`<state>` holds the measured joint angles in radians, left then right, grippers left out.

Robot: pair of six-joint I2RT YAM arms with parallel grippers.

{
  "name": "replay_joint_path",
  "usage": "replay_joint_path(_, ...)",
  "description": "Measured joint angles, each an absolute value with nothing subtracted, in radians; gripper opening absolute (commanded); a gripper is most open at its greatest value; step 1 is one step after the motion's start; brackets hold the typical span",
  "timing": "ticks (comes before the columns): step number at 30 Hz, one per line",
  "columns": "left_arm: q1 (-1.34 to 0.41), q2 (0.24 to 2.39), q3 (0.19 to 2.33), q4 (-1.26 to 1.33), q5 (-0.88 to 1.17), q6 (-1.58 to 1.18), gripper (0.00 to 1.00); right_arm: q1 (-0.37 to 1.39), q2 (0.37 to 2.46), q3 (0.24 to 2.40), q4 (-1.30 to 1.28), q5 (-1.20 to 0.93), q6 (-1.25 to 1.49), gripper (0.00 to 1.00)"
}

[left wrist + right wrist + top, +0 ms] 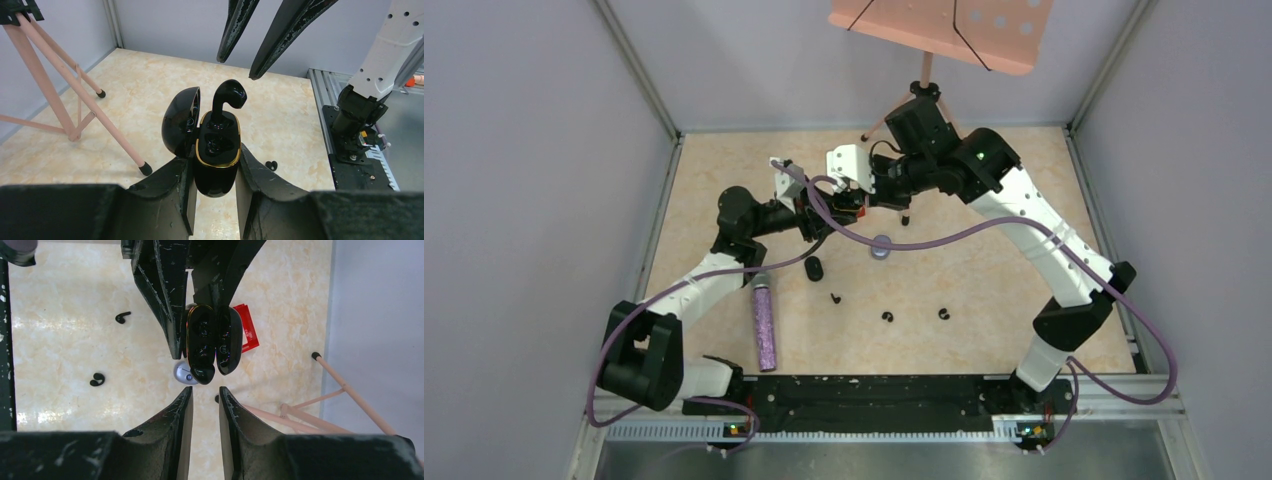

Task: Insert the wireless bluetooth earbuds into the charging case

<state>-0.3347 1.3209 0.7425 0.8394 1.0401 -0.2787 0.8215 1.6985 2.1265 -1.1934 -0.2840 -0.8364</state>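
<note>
My left arm point(696, 285) and right arm point(1042, 232) wear white shells over black joints. Purple cables point(924, 243) loop along both, and I see scuffed, white-flecked black gripper fingers point(172, 421).

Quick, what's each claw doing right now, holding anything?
Left gripper: closed on the open black charging case.
Right gripper: slightly open, holding nothing.

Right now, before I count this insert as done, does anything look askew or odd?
Yes. The black earbud stands tall out of the open black charging case held in the left gripper, its head well above the gold rim, so it looks only part-seated. The slot beside it looks empty.
</note>
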Motion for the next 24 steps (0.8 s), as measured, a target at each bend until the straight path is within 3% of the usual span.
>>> replay_joint_path(24, -0.332, 1.321, 0.743, 0.835, 1.043, -0.248, 0.0, 0.822, 1.762, 2.127, -1.19, -0.286, -0.731, 0.14)
